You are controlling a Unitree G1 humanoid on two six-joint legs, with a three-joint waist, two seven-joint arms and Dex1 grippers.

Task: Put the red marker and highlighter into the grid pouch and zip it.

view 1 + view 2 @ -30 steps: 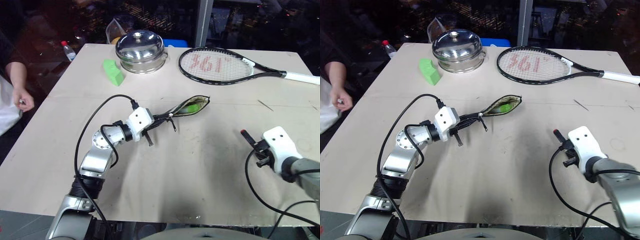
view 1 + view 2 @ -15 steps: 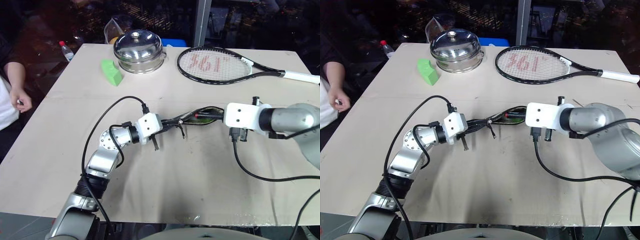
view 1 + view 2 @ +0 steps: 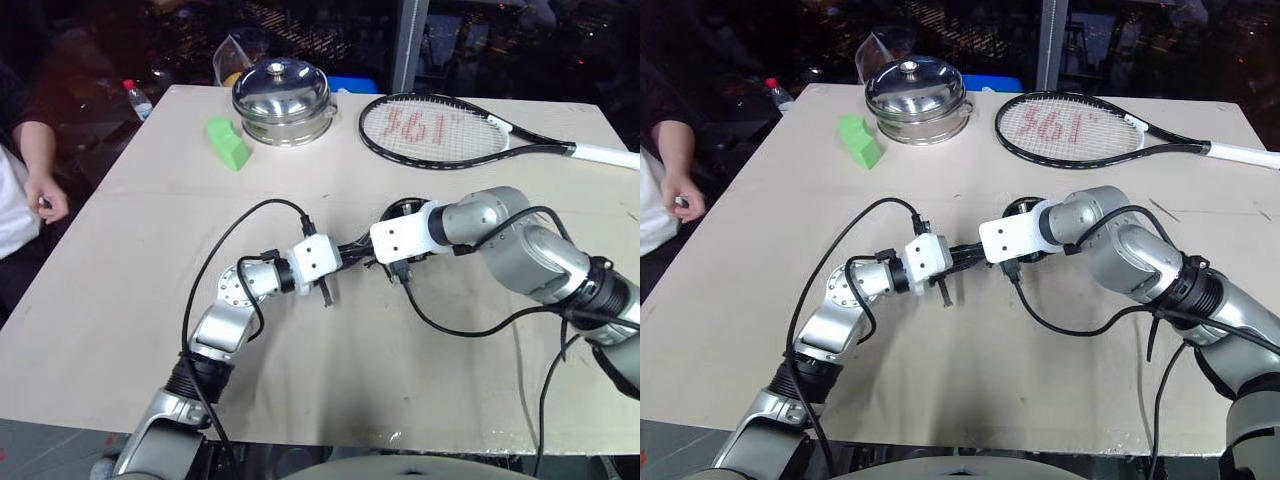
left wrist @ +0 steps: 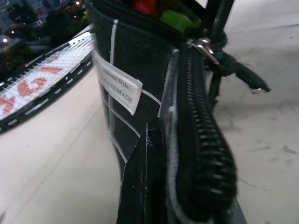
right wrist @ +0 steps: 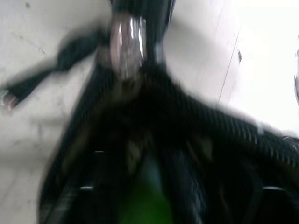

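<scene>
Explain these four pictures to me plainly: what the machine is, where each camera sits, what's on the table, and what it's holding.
This is a humanoid robot with two arms ending in two-fingered jaws. Two pictures come from its head, looking down at the table; the others come from cameras on each wrist.

The left gripper is shut on one end of the grid pouch, holding it up. In the left wrist view, the red marker and the highlighter sit inside its open top. The right gripper is at the pouch mouth, near the zipper pull.

Also on the table: a steel pot, a tennis racket and a green block. A person's hand is at the edge.
</scene>
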